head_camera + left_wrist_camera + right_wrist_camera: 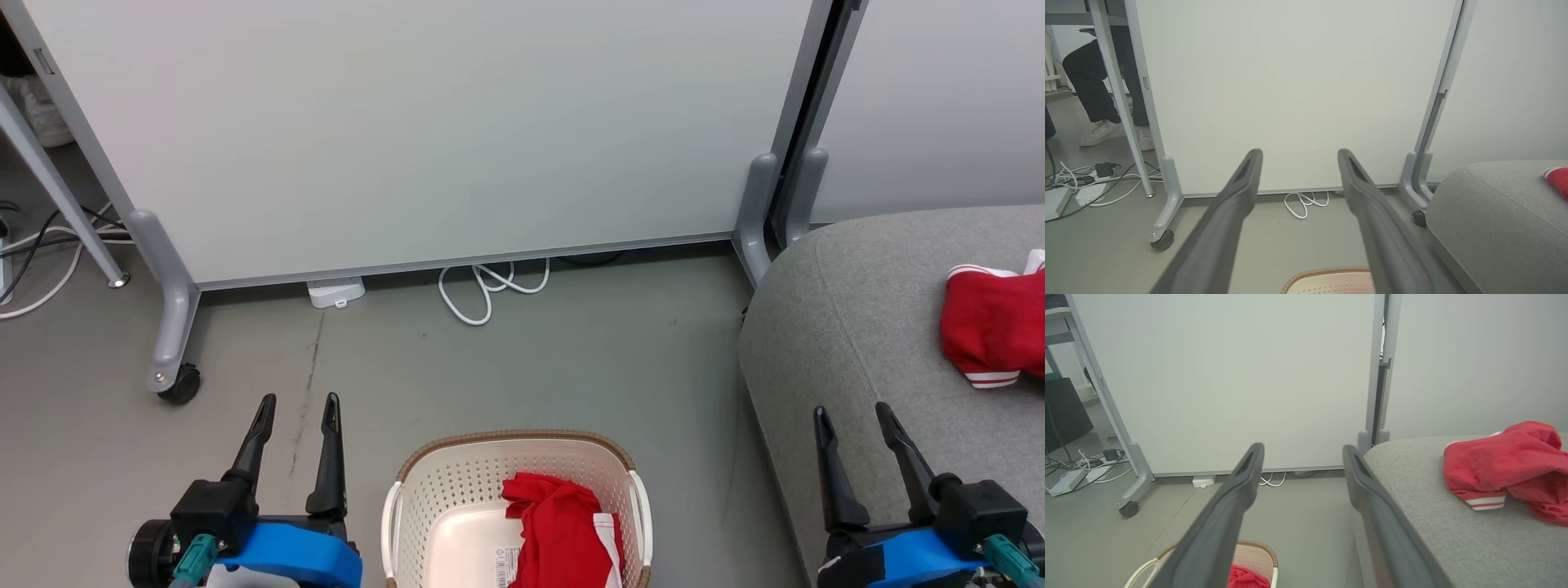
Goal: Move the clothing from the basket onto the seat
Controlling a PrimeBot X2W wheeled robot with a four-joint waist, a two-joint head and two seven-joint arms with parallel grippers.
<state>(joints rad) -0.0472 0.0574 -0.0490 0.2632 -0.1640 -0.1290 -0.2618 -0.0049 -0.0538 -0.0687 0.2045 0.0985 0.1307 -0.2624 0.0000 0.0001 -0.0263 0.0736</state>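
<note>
One basket [514,438], one seat [857,343] and two red garments are counted: one garment [563,523] inside the basket, one garment [992,327] to its right.

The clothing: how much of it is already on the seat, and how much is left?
Done: one red garment lies on the seat. In hand: nothing; the left gripper and the right gripper are both open and empty. Left: the second red garment, crumpled inside the basket, is not yet picked up.
</note>
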